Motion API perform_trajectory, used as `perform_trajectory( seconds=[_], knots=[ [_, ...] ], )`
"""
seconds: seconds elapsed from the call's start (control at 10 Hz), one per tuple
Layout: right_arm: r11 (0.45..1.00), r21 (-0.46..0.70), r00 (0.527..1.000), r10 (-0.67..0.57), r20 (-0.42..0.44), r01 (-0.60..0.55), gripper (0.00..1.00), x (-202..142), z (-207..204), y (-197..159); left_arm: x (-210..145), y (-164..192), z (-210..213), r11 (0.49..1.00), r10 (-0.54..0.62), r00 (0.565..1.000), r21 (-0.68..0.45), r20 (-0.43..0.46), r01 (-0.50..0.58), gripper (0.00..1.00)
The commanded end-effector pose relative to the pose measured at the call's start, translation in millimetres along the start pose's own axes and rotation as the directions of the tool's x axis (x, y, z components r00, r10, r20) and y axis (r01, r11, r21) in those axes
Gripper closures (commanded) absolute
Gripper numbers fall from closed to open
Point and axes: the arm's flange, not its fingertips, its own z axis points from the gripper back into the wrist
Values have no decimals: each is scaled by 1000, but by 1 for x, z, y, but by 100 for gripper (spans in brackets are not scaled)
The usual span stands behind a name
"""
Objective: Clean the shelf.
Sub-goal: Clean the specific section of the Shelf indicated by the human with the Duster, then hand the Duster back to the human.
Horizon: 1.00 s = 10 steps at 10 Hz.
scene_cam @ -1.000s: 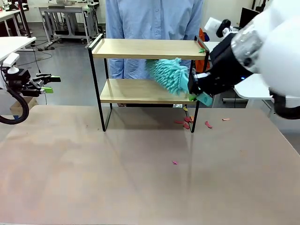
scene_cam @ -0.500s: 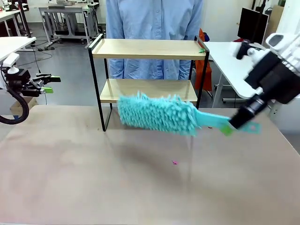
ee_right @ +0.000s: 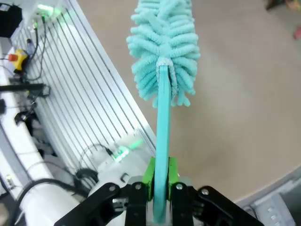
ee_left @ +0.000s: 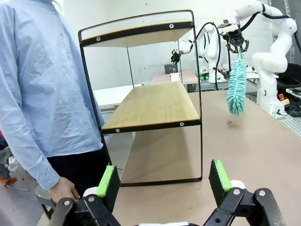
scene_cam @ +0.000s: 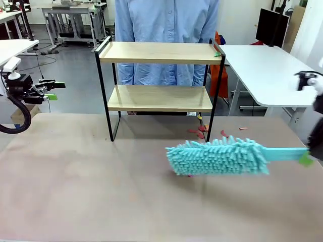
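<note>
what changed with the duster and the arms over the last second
The right claw, still shut on the duster handle, swung it out from between the shelf boards, down and toward the robot's right, over the table. The shelf, red scraps and open left claw stayed put.

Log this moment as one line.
right pincer: shut on duster | left pincer: open, idle | shelf: boards bare | table: red scraps

The left gripper (ee_left: 164, 181) is black with bright green pads (ee_left: 106, 181) and silver screws at its knuckles; the person (scene_cam: 166, 30) wears a light blue button-up shirt with long sleeves.
</note>
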Motion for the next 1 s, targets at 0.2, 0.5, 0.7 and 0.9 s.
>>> perform_trajectory(
  seconds=[0.2,0.5,0.7,0.9],
  knots=[
    [993,56,994,-109,24,108,87,-14,-11,-32,3,-2,-1,1000,-3,1000,-4,-6,3,0],
    [1000,24,999,7,-39,-6,87,-27,-3,-22,3,-2,-1,1000,-3,1000,-4,-6,3,0],
    [1000,24,999,7,-39,-6,87,-27,-3,-22,3,-2,-1,1000,-3,1000,-4,-6,3,0],
    [1000,24,999,7,-39,-6,87,-27,-3,-22,3,-2,-1,1000,-3,1000,-4,-6,3,0]
  ],
)
